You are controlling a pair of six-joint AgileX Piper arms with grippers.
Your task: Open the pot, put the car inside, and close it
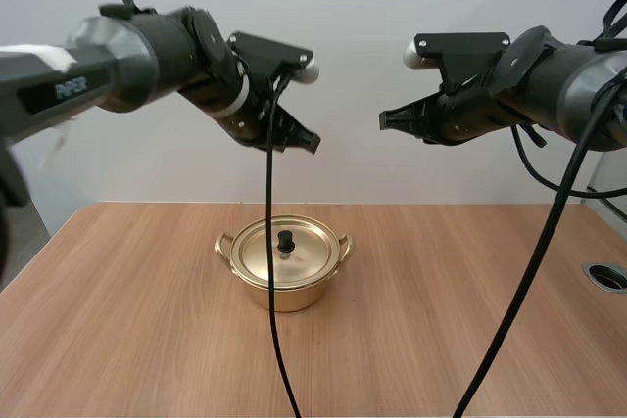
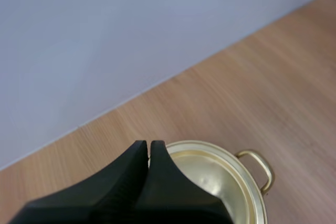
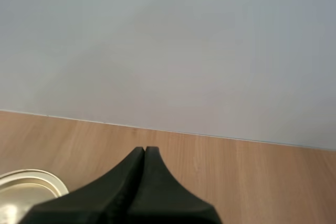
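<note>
A gold pot (image 1: 283, 276) stands at the middle of the wooden table, its lid (image 1: 284, 251) on with a black knob (image 1: 286, 240) on top. High above it and a little left hangs my left gripper (image 1: 310, 141), fingers shut together on nothing. My right gripper (image 1: 385, 120) hangs high to the right of the pot, also shut and holding nothing. In the left wrist view the shut left gripper (image 2: 149, 144) lies over the pot's lid (image 2: 215, 174), one side handle (image 2: 258, 167) beyond it. The right gripper (image 3: 144, 150) in its wrist view points at the table's far edge, the lid's rim (image 3: 32, 182) beside it.
The wooden table (image 1: 127, 330) spreads wide around the pot on all sides. A round grommet hole (image 1: 607, 275) sits at the table's right edge. A plain pale wall stands behind the table.
</note>
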